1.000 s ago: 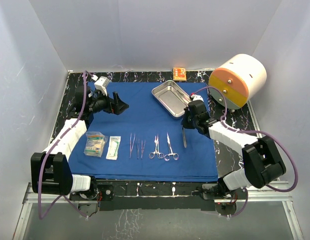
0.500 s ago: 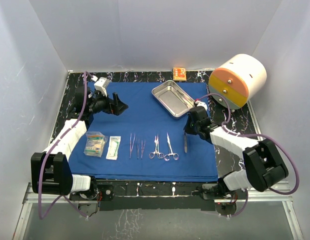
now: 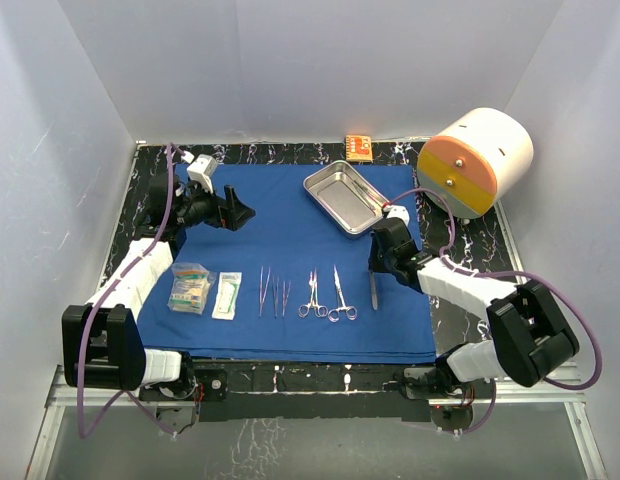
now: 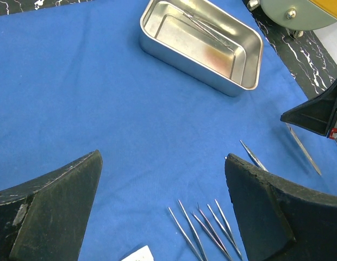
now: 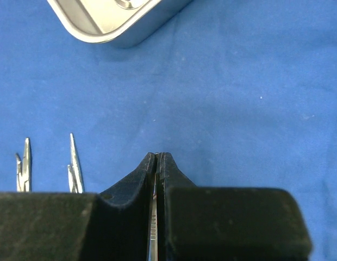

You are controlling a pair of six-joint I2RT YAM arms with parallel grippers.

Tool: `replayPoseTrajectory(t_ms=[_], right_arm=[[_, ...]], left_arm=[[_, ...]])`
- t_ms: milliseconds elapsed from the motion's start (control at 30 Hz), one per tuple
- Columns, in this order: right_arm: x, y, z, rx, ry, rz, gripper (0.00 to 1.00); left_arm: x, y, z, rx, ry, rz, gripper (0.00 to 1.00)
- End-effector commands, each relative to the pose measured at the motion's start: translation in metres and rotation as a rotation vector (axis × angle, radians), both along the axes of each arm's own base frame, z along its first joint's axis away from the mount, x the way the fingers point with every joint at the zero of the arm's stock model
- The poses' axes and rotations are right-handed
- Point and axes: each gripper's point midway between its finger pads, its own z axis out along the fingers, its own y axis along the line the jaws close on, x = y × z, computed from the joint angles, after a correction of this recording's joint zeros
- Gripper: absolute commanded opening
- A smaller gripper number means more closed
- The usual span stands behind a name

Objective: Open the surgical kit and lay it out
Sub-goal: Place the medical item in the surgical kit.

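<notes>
Just nearside of the steel tray [image 3: 325, 182], my right gripper [image 3: 373, 268] pinched a slender scalpel [image 3: 374, 292] lying lengthwise away from it; my left gripper [image 3: 240, 213], spread wide, sat farther off.

Robot lab test cell: plain white enclosure walls [image 3: 310, 70], black marbled table [image 3: 290, 152], metal frame rail [image 3: 310, 396] along near edge.

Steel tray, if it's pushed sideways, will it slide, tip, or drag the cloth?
The tray looks like rigid thin metal, so probably light. Low and wide, it should slide rather than tip. The cloth under it may bunch, and the instrument inside could rattle.
</notes>
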Motion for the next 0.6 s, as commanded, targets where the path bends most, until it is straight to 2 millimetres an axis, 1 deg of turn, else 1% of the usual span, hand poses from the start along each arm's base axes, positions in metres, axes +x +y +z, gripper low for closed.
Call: replayPoseTrajectory(t_ms=[0,267,567], right_arm=[[0.012,-0.010,0.002,-0.048,-0.059,-0.038,0.00],[0.013,-0.007,-0.014,-0.055,-0.012,-0.050,0.00],[0.010,-0.010,-0.020,-0.066,-0.010,-0.042,0.00]], left_arm=[[-0.002,0.001,0.011,0.003,-0.054,-0.011,0.95],[-0.002,-0.001,0.015,-0.013,-0.051,-0.016,0.95],[-0.003,-0.001,0.015,-0.015,-0.049,-0.017,0.95]])
